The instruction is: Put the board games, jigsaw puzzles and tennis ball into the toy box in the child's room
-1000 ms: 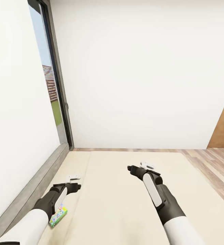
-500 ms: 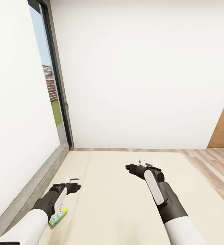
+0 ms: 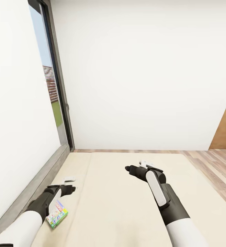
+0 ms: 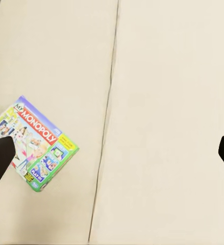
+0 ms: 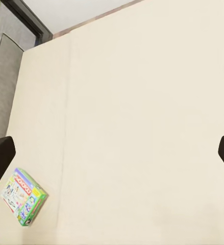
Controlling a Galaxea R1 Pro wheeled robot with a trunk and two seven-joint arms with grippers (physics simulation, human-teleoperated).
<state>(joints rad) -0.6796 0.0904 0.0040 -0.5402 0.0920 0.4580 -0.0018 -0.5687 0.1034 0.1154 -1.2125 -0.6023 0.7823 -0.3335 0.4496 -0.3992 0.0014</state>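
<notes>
At seven o'clock, nearest me, the white-green board game (image 3: 57, 214) lies flat on the bed (image 3: 126, 206), just beside my left tool (image 3: 70, 185), fingers spread. My right tool (image 3: 135, 167), also spread, hangs over bare mattress toward twelve.

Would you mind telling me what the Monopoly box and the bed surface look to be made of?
The Monopoly box looks like printed cardboard: flat, sharp-cornered, colourful artwork, slight sheen. The bed top looks like matte beige fabric or foam, with a seam; the render leaves it open.
</notes>
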